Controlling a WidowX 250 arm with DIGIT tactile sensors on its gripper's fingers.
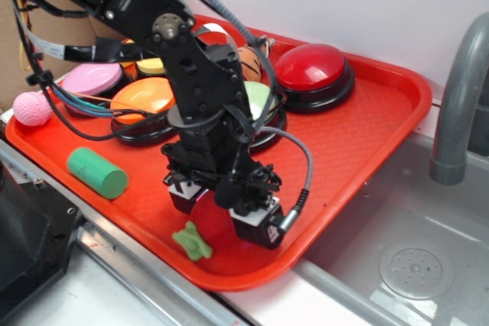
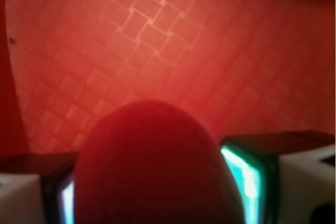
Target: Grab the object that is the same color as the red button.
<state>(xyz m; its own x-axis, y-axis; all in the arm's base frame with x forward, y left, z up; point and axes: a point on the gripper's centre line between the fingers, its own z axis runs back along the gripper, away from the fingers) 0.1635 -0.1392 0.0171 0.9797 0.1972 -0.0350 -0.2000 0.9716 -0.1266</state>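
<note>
The red button (image 1: 312,66) is a glossy dark-red dome on a black base at the back of the red tray (image 1: 397,89). The object (image 2: 149,156) fills the lower middle of the wrist view as a fuzzy red ball. Its light-green leafy stem (image 1: 192,240) pokes out near the tray's front edge. My gripper (image 1: 221,215) points down over the front of the tray. In the wrist view the gripper (image 2: 153,198) has a finger pressed against each side of the red ball, shut on it.
Orange (image 1: 145,97), pink (image 1: 92,78), yellow (image 1: 151,65) and green (image 1: 260,97) buttons crowd behind the arm. A green cylinder (image 1: 97,172) lies at the front left, a small pink ball (image 1: 32,108) at the left rim. A grey faucet (image 1: 458,104) and a sink drain (image 1: 416,269) are to the right.
</note>
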